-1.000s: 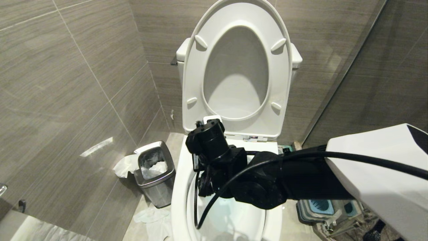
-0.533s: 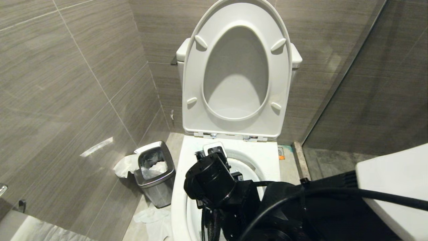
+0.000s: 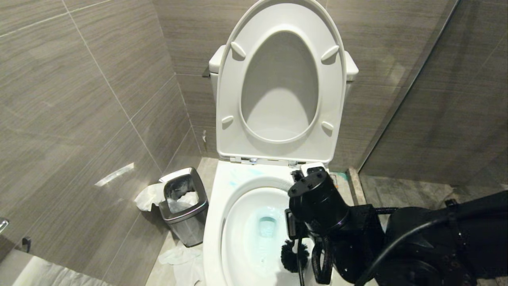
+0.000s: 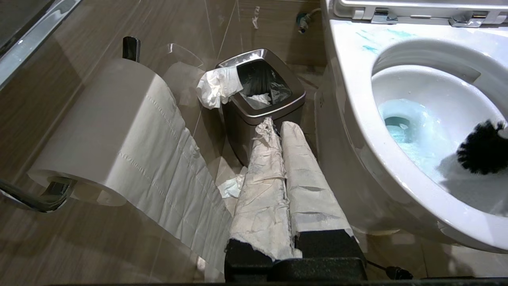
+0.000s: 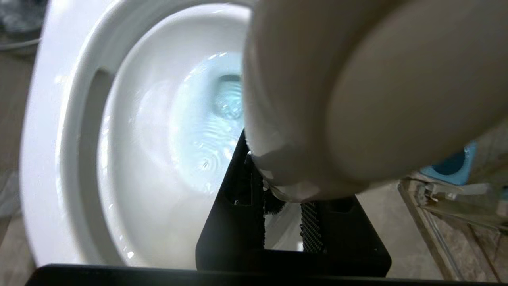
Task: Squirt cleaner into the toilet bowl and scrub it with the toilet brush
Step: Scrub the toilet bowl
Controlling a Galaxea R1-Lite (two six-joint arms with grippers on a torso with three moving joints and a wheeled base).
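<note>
no readable text, labels, brands, numbers

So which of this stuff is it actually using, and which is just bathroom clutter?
In use:
- toilet bowl
- blue cleaner in the water
- brush, held by the right gripper

Clutter:
- steel bin
- crumpled tissue
- toilet roll
- brush holder

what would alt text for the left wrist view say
A white toilet bowl holds turquoise cleaner in its water, with the black bristle head of a toilet brush against the inner wall. Beside it stands a steel waste bin with tissue hanging out, and a toilet paper roll. The left gripper, its fingers wrapped in paper and shut, points toward the bin.
</note>
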